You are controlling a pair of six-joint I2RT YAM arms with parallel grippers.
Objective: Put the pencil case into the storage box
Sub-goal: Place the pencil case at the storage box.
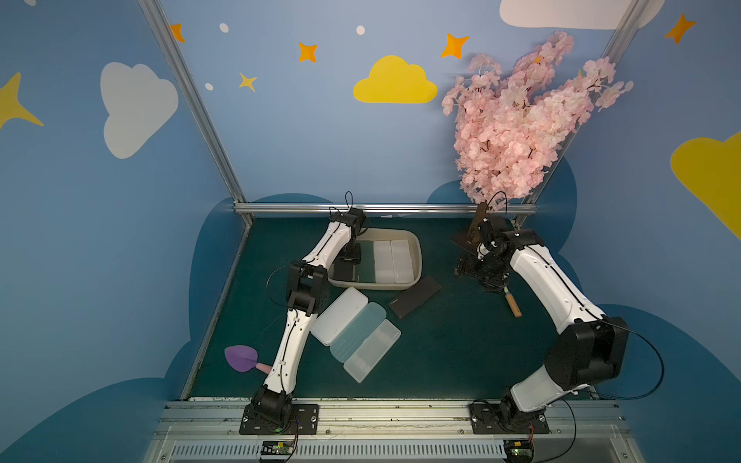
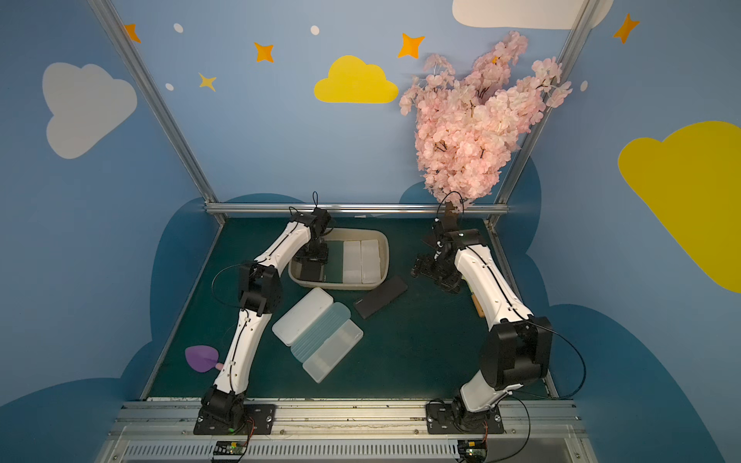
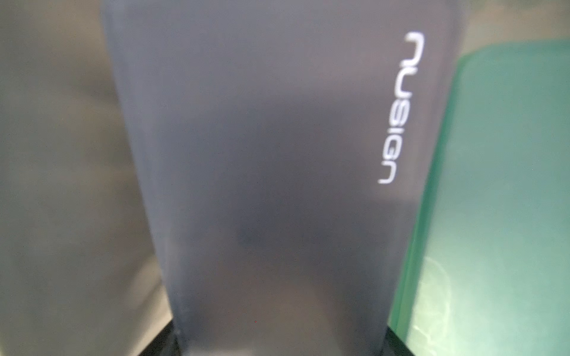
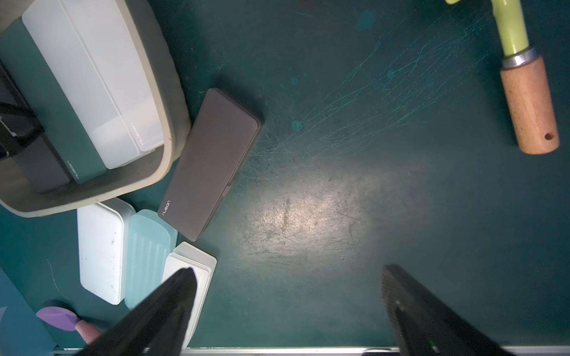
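The left gripper (image 1: pixel 348 260), down inside the storage box (image 1: pixel 417 248), has its jaws partway spread and clamped across the width of a dark grey pencil case (image 3: pixel 277 154). The case sits at the end of the box nearest the left arm (image 1: pixel 288 344); whether it rests on the box floor cannot be told. In both top views the wrist covers the jaws, so the grip reads only in the left wrist view, where black fingers (image 3: pixel 160 343) flank the case and white "nusign" lettering runs along one long side. Just beside it in the box lies a green case (image 3: pixel 509 154), then two white cases (image 1: pixel 391 260) side by side. The right gripper (image 4: pixel 288 269) hangs empty above the green mat (image 4: pixel 339 185), jaws wide apart, well away from the box. Its wrist view shows a second dark case (image 4: pixel 209 163) on the mat against the box's outer wall, and a trowel (image 4: pixel 529 104) with a wooden handle and green shaft. Three pale cases (image 1: pixel 357 332) lie side by side on the mat in front of the box.
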